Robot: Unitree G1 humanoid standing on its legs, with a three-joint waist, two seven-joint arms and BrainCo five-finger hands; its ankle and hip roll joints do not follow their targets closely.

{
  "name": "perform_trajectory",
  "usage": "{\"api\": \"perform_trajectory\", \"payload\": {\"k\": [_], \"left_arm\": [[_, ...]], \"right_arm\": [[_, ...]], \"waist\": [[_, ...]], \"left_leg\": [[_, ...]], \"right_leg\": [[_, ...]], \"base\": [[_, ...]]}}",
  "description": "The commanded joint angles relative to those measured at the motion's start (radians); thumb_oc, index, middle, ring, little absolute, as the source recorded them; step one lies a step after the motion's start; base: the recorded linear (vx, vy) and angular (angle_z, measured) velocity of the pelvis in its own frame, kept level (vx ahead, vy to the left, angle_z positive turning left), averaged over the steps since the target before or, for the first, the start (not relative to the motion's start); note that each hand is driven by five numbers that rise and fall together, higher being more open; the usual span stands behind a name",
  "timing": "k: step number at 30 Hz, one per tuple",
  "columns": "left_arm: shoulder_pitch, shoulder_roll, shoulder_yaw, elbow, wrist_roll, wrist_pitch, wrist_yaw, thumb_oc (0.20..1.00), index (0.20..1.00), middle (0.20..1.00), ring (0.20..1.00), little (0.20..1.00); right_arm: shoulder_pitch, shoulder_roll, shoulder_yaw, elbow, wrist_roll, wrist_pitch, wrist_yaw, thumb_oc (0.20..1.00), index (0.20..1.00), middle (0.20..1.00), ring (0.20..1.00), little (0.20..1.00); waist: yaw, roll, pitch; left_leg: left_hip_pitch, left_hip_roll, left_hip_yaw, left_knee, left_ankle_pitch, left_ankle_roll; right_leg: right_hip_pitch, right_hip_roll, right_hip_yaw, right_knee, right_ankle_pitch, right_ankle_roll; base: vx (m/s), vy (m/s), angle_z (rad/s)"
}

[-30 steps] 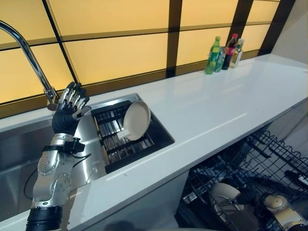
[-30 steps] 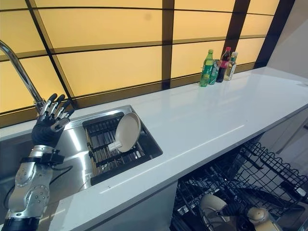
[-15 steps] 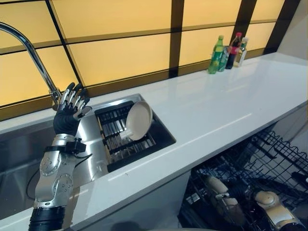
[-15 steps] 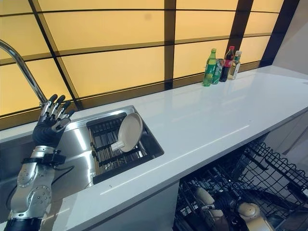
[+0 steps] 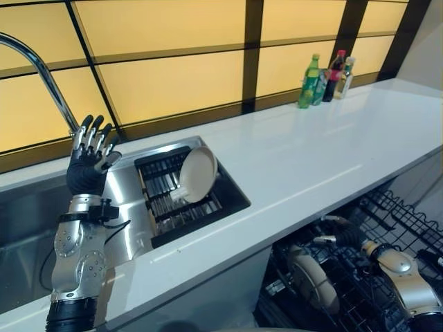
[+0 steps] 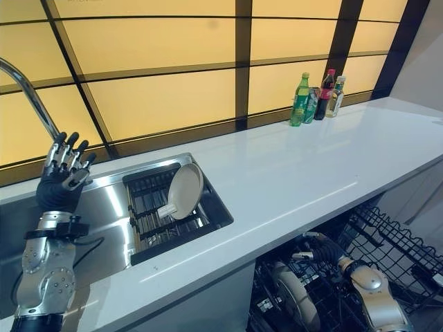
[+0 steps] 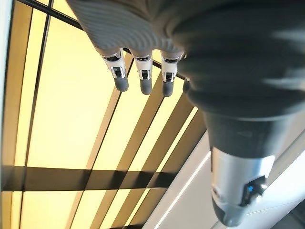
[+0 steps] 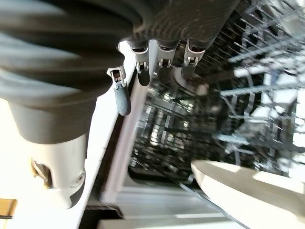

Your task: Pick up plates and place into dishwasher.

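One cream plate stands on edge in the black rack inside the sink. A second cream plate stands upright in the dishwasher's lower rack, also seen as plate in the right wrist view. My right hand hovers just above and behind that plate, open, fingers relaxed and holding nothing. My left hand is raised over the sink's left part, open, its fingers straight and pointing up.
A curved steel faucet rises behind my left hand. The white counter runs to the right, with three bottles at its back by the window. The pulled-out wire rack sits below the counter's front edge.
My right hand has let go of the plate in the dishwasher rack and lifted away from it; the plate now stands alone. My left hand stayed raised, shifting slightly left.
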Motion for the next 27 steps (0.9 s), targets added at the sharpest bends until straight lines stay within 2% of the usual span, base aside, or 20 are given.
{"api": "perform_trajectory", "payload": {"k": [1,3,7,8,10,11,14,18,19,27], "left_arm": [[-0.027,0.034,0.034,0.024,-0.001,-0.057,-0.017,1.0,1.0,1.0,1.0,1.0],[-0.022,0.032,0.045,0.026,0.013,-0.062,-0.016,1.0,1.0,1.0,1.0,1.0],[0.002,0.032,0.075,0.03,0.118,-0.1,0.018,1.0,1.0,1.0,1.0,1.0],[0.014,0.039,0.087,0.031,0.151,-0.11,0.042,1.0,1.0,1.0,1.0,1.0],[0.044,0.055,0.106,0.035,0.243,-0.147,0.099,1.0,1.0,1.0,1.0,1.0],[0.055,0.071,0.116,0.04,0.297,-0.17,0.129,1.0,1.0,1.0,1.0,1.0],[0.069,0.125,0.134,0.078,0.441,-0.22,0.205,1.0,1.0,1.0,1.0,1.0],[0.062,0.193,0.119,0.118,0.712,-0.252,0.343,1.0,1.0,1.0,1.0,1.0],[0.06,0.239,0.108,0.138,0.818,-0.255,0.41,1.0,1.0,1.0,1.0,1.0],[0.027,0.431,0.021,0.216,1.138,-0.239,0.585,1.0,1.0,1.0,1.0,1.0]], "right_arm": [[-0.087,-0.022,-0.075,-0.099,0.074,-0.096,-0.055,1.0,1.0,1.0,1.0,1.0],[-0.083,-0.02,-0.092,-0.127,0.086,-0.103,-0.078,1.0,1.0,1.0,1.0,1.0],[-0.074,0.005,-0.149,-0.205,0.122,-0.123,-0.164,1.0,1.0,1.0,1.0,1.0],[-0.073,0.017,-0.158,-0.225,0.135,-0.138,-0.194,1.0,1.0,1.0,1.0,1.0],[-0.079,0.039,-0.162,-0.26,0.154,-0.152,-0.223,1.0,1.0,1.0,1.0,1.0],[-0.082,0.053,-0.162,-0.277,0.165,-0.155,-0.236,1.0,1.0,1.0,1.0,1.0],[-0.076,0.071,-0.169,-0.304,0.165,-0.169,-0.243,1.0,1.0,1.0,1.0,1.0],[-0.06,0.064,-0.174,-0.313,0.181,-0.188,-0.245,1.0,1.0,1.0,1.0,1.0],[-0.056,0.057,-0.175,-0.311,0.19,-0.191,-0.245,1.0,1.0,1.0,1.0,1.0],[-0.037,0.004,-0.17,-0.299,0.249,-0.176,-0.263,1.0,1.0,1.0,1.0,1.0]], "waist": [[0.007,-0.05,-0.022],[0.009,-0.051,-0.018],[0.022,-0.056,-0.003],[0.031,-0.058,-0.001],[0.046,-0.052,0.001],[0.054,-0.047,0.001],[0.063,-0.037,-0.001],[0.046,-0.027,-0.013],[0.037,-0.022,-0.019],[0.002,-0.007,-0.042]], "left_leg": [[-0.062,0.019,-0.046,0.001,0.062,-0.01],[-0.059,0.021,-0.047,0.006,0.065,-0.011],[-0.105,-0.006,-0.1,0.117,0.056,-0.001],[-0.109,-0.023,-0.129,0.103,0.039,0.014],[-0.105,-0.046,-0.181,0.042,0.049,0.03],[-0.11,-0.055,-0.201,0.016,0.066,0.033],[-0.132,-0.077,-0.248,0.008,0.071,0.03],[-0.127,-0.081,-0.23,0.001,0.065,0.025],[-0.125,-0.084,-0.221,0.001,0.061,0.025],[-0.109,-0.106,-0.182,0.001,0.036,0.042]], "right_leg": [[0.004,0.042,-0.025,0.03,-0.07,-0.038],[0.001,0.044,-0.02,0.039,-0.074,-0.044],[-0.003,0.04,-0.009,0.051,-0.072,-0.059],[-0.002,0.038,0.0,0.051,-0.069,-0.058],[0.002,0.042,0.023,0.049,-0.073,-0.055],[-0.001,0.044,0.033,0.048,-0.071,-0.053],[-0.002,0.042,0.048,0.04,-0.077,-0.045],[-0.015,0.027,0.033,0.034,-0.069,-0.036],[-0.019,0.019,0.029,0.036,-0.068,-0.03],[-0.032,-0.01,0.05,0.033,-0.046,0.003]], "base": [[-0.03,-0.062,-0.01],[-0.03,-0.048,0.0],[-0.01,-0.019,-0.13],[0.04,0.025,-0.19],[0.04,0.069,-0.24],[0.03,0.088,-0.42],[0.03,0.117,-0.25],[0.02,0.151,-0.14],[0.04,0.151,-0.07],[0.1,0.13,-0.03]]}}
